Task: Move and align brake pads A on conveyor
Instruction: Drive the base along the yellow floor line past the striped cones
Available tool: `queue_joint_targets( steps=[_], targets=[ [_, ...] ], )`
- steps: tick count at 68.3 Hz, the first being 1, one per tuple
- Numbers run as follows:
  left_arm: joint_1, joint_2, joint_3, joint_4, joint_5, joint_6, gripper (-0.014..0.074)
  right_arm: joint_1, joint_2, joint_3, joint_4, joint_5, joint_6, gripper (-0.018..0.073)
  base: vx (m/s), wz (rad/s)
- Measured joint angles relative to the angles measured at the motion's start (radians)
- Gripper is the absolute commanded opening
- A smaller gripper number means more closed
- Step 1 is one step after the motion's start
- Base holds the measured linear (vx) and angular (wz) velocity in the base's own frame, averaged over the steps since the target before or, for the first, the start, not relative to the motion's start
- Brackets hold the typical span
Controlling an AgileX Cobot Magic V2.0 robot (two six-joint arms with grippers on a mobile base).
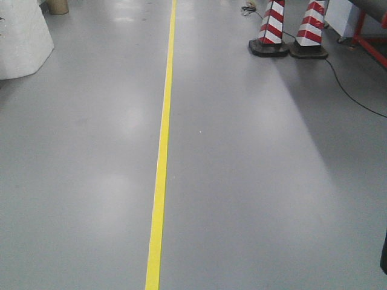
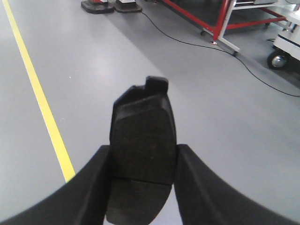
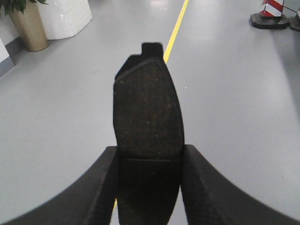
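In the left wrist view a brake pad (image 2: 142, 140) stands on end between the black fingers, its dark friction face with a central groove towards the camera; my left gripper (image 2: 143, 161) is shut on its two long edges. The right wrist view shows a second brake pad (image 3: 147, 117) held the same way, with my right gripper (image 3: 149, 161) shut on it. Both pads hang in the air over grey floor. The conveyor is out of view in every frame. Neither gripper shows in the front view.
A yellow floor line (image 1: 161, 151) runs straight ahead. Two red-and-white striped cones (image 1: 289, 27) stand at the far right with a black cable (image 1: 351, 93) trailing past. A red metal frame (image 2: 213, 21), a white block (image 1: 21, 39) and a potted plant (image 3: 28, 23) flank the floor.
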Motion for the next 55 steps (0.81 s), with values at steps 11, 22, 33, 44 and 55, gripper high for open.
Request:
queue_joint_targets(
  steps=[11, 22, 33, 44, 55],
  targets=[
    [0.000, 0.000, 0.000, 0.000, 0.001, 0.000, -0.0006, 0.000, 0.000, 0.000, 0.000, 0.001, 0.000, -0.0004, 0.76, 0.07],
    [0.000, 0.000, 0.000, 0.000, 0.001, 0.000, -0.0006, 0.000, 0.000, 0.000, 0.000, 0.002, 0.000, -0.0004, 0.78, 0.00],
    [0.000, 0.000, 0.000, 0.000, 0.001, 0.000, -0.0006, 0.000, 0.000, 0.000, 0.000, 0.002, 0.000, -0.0004, 0.81, -0.05],
    [0.000, 0.000, 0.000, 0.000, 0.000, 0.000, -0.0006, 0.000, 0.000, 0.000, 0.000, 0.002, 0.000, -0.0004, 0.82, -0.12],
    [0.000, 0.000, 0.000, 0.000, 0.001, 0.000, -0.0006, 0.000, 0.000, 0.000, 0.000, 0.002, 0.000, -0.0004, 0.81, -0.12]
  ],
)
